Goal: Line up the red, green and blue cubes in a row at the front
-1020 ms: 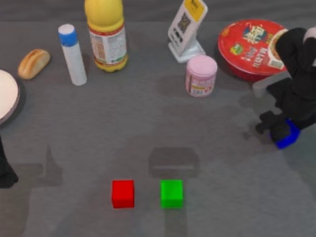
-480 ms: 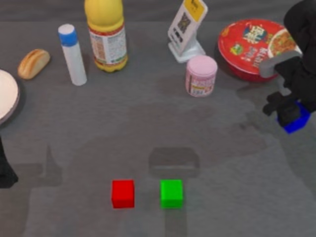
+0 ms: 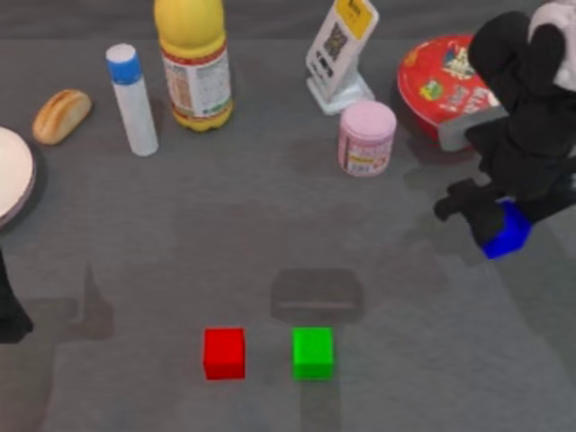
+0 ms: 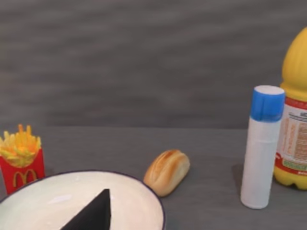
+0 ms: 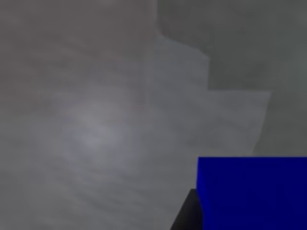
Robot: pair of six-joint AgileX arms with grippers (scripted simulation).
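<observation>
- The right gripper [image 3: 490, 220], matte black and blocky, hangs over the right side of the counter [image 3: 180, 243] with its fingers clenched on the blue cube [image 3: 504, 232], which is held clear of the surface.
- In the right wrist view the blue cube [image 5: 254, 191] shows as a flat, sharp-edged deep blue face with a dark finger [image 5: 184, 213] against its side, the grey counter beyond it.
- The red cube [image 3: 224, 352] and the green cube [image 3: 312, 353] sit side by side but apart at the near edge, both plain, solid-coloured and square-cornered.
- The counter is a dull grey, faintly mottled surface.
- The left arm [image 3: 11, 310] is parked at the near left edge; I cannot tell how its fingers stand.
- Along the far side stand a smooth white cylinder with a blue cap [image 3: 131, 99], a yellow labelled juice bottle [image 3: 193, 63], a tilted white card stand with a QR code [image 3: 339, 54] and a round red instant-noodle bowl [image 3: 445, 85].
- A short pink cup [image 3: 366, 137] stands just nearer than the card stand.
- A glossy golden bread roll [image 3: 61, 115] lies far left, near a round white plate [image 3: 13, 175].
- The left wrist view shows a red carton of fries [image 4: 20, 160] beyond the plate.
</observation>
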